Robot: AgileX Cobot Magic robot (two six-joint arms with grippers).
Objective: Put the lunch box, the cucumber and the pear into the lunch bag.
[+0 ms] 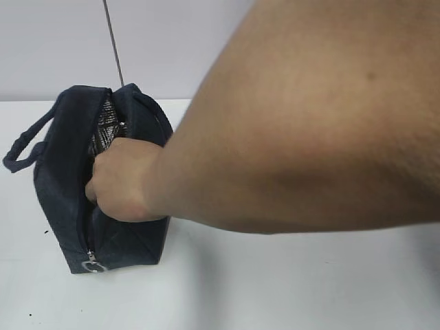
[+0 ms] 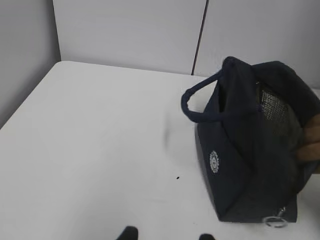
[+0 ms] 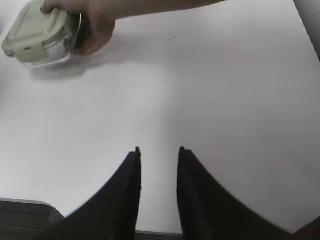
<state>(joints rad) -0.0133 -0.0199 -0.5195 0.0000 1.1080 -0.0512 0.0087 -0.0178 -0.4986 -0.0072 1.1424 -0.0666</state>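
Note:
The dark navy lunch bag (image 1: 65, 206) stands on the white table with its mouth open and silvery lining showing. The left wrist view has the lunch bag (image 2: 235, 165) at the right. A person's hand (image 1: 124, 182) grips the bag's rim. In the right wrist view a person's hand holds the lunch box (image 3: 37, 35), pale green lid up, just above the table at the far left. My left gripper (image 2: 167, 235) is open over bare table, left of the bag. My right gripper (image 3: 159, 150) is open, with nothing between its fingers. The cucumber and the pear are out of view.
A person's bare forearm (image 1: 309, 124) fills the right half of the exterior view and hides my right gripper there. The bag's metal zipper ring (image 1: 93, 263) hangs at its near bottom corner. A grey wall (image 2: 125, 30) backs the table.

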